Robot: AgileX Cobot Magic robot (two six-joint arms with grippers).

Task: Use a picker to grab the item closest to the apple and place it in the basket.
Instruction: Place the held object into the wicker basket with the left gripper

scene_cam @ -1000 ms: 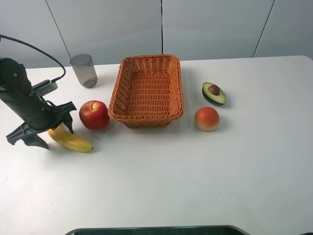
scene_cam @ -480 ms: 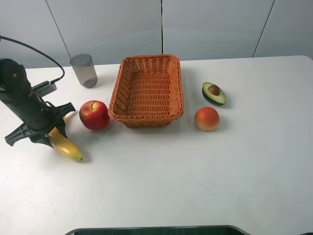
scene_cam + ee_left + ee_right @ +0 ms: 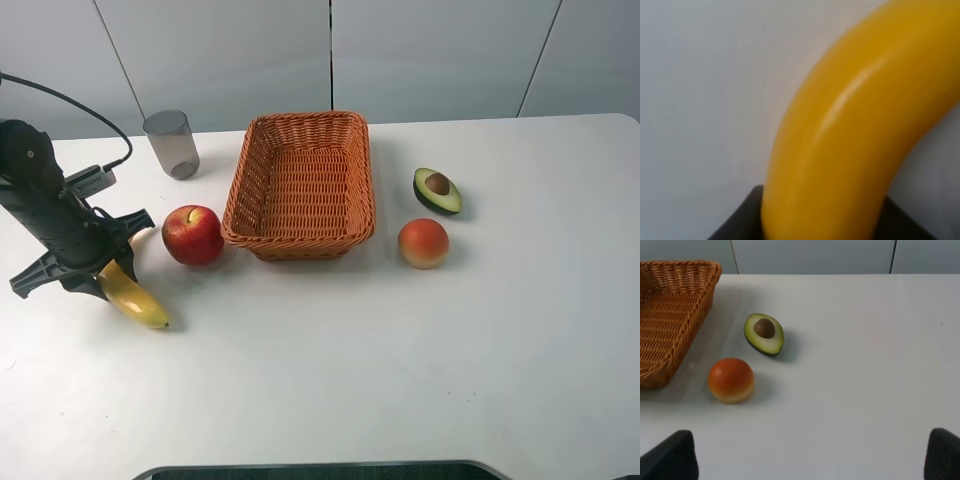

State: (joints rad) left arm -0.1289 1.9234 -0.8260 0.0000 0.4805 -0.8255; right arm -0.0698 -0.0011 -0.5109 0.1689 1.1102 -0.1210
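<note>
A yellow banana [image 3: 138, 300] lies on the white table just left of and below the red apple [image 3: 192, 234]. My left gripper [image 3: 95, 265] is down over the banana's upper end and is shut on it. In the left wrist view the banana [image 3: 840, 140] fills part of the frame, with a dark finger [image 3: 745, 220] against its lower side. The orange wicker basket [image 3: 305, 118] stands right of the apple with nothing in it. My right gripper [image 3: 805, 460] is open and holds nothing; only its dark fingertips [image 3: 667, 455] show, and the exterior view does not show it.
A grey cup [image 3: 171, 144] stands behind the apple, left of the basket. Right of the basket lie a halved avocado [image 3: 437, 190] and an orange-red round fruit [image 3: 423, 243]. The right wrist view shows the same avocado [image 3: 764, 333], fruit [image 3: 731, 380] and basket corner [image 3: 670, 315].
One second ago the banana lay flatter, pointing right. It has since swung to point down-right as my left gripper closed on its end. Nothing moved in the last half second.
</note>
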